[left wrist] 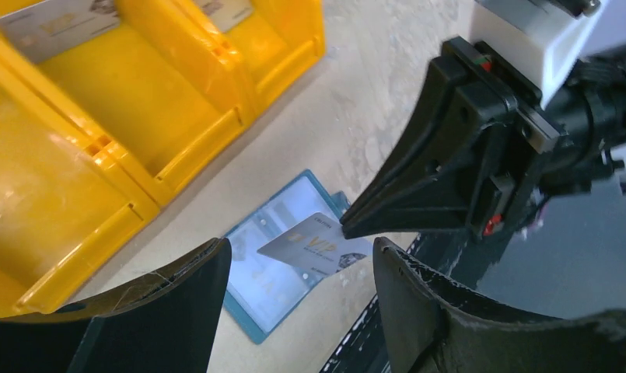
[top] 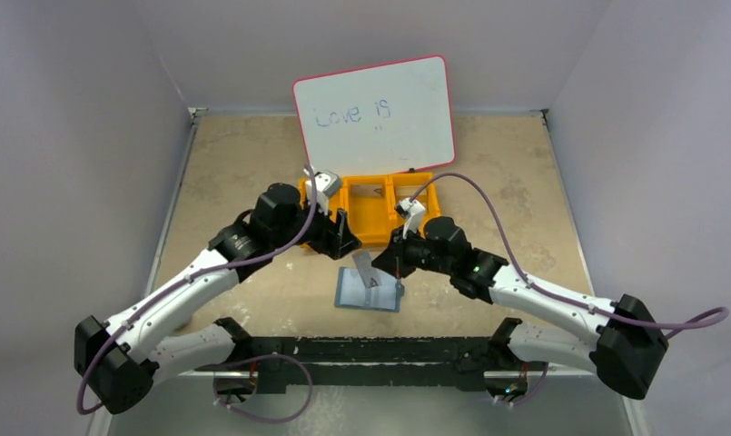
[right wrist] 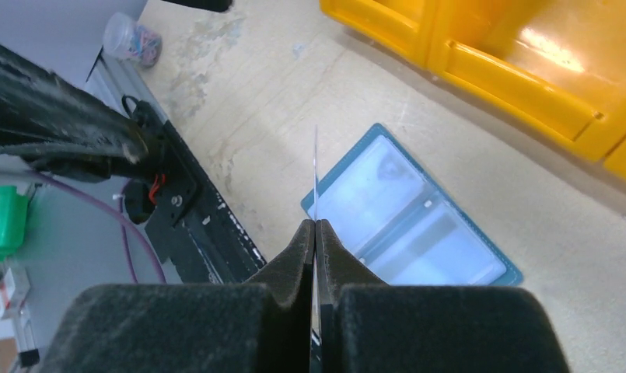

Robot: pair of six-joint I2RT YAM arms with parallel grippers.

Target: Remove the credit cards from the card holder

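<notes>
The card holder (top: 369, 292) lies open and flat on the table, teal rim with pale blue pockets facing up; it also shows in the left wrist view (left wrist: 274, 268) and the right wrist view (right wrist: 410, 225). My right gripper (top: 384, 259) is shut on a silver credit card (left wrist: 313, 245) marked VIP and holds it just above the holder; in the right wrist view the card (right wrist: 316, 175) shows edge-on between the pads. My left gripper (left wrist: 302, 311) is open and empty, up and to the left of the holder (top: 339, 238). Two more cards (left wrist: 57, 27) lie in the orange bin.
An orange three-compartment bin (top: 370, 216) stands just behind the holder, also in the left wrist view (left wrist: 138, 101). A pink-rimmed whiteboard (top: 375, 113) leans behind it. A small jar (right wrist: 131, 39) sits on the table's near left corner, by the black frame rail (top: 389, 350).
</notes>
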